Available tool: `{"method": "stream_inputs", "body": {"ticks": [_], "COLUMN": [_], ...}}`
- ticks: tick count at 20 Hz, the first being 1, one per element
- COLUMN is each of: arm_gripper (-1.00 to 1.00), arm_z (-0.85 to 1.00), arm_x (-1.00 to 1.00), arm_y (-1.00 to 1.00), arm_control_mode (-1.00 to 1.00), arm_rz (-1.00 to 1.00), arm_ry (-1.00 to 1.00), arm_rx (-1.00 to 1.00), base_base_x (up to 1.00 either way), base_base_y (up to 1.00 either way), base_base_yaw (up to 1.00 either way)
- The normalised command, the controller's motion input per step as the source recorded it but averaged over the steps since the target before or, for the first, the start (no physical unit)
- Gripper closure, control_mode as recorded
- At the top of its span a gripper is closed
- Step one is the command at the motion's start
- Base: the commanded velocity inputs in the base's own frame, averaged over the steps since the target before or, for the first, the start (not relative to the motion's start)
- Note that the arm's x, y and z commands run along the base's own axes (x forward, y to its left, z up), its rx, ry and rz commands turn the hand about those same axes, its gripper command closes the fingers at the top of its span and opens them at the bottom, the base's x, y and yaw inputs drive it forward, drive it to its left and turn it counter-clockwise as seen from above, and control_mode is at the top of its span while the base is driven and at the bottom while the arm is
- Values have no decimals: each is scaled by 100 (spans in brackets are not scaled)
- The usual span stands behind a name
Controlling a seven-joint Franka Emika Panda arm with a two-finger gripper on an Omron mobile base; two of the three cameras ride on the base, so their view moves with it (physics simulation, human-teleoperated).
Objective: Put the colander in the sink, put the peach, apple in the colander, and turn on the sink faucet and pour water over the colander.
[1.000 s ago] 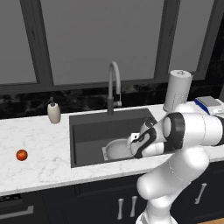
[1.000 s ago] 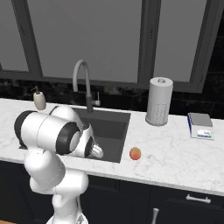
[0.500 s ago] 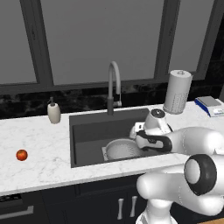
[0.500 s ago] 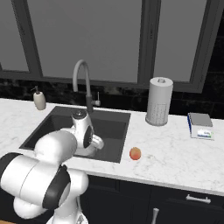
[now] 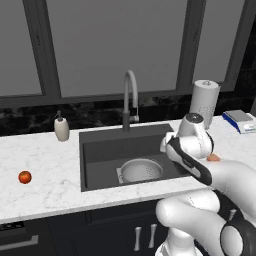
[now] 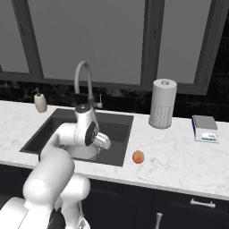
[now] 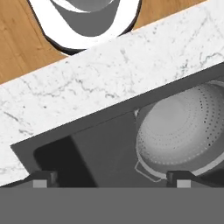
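Observation:
The colander (image 5: 141, 170) stands upright on the floor of the dark sink (image 5: 100, 150), right of centre. My gripper (image 5: 166, 146) hovers above the basin just right of the colander, open and empty. Looking down from the hand, the colander (image 7: 183, 131) lies to the right, and my gripper (image 7: 110, 180) has its tips wide apart over the sink floor (image 7: 96, 148). The peach (image 6: 138, 156) rests on the counter right of the sink. The red apple (image 5: 24, 177) lies far left on the counter. The faucet (image 5: 130, 95) stands behind the basin, with no water running.
A beige soap dispenser (image 5: 61, 129) stands left of the sink at the back. A paper towel roll (image 6: 162, 103) and a flat blue-and-white box (image 6: 205, 129) sit on the right counter. The marble counter's front edge (image 7: 109, 83) borders the basin.
My gripper let go of the colander, which now rests in the sink. The hand rose and drew to the right, and the arm swung round.

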Motion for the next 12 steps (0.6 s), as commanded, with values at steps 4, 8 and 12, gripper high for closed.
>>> {"method": "stream_inputs", "body": {"ticks": [4, 8, 12], "arm_gripper": [-100, -100, -100], "arm_z": [33, 28, 14], "arm_x": [-51, -33, -7], "arm_y": [-71, -75, -81], "arm_control_mode": [-100, -100, -100], "arm_rz": [0, 0, 0], "arm_ry": [0, 0, 0], "arm_rx": [0, -1, -1], "base_base_x": [0, 0, 0], "base_base_y": [0, 0, 0], "base_base_yaw": [0, 0, 0]}}
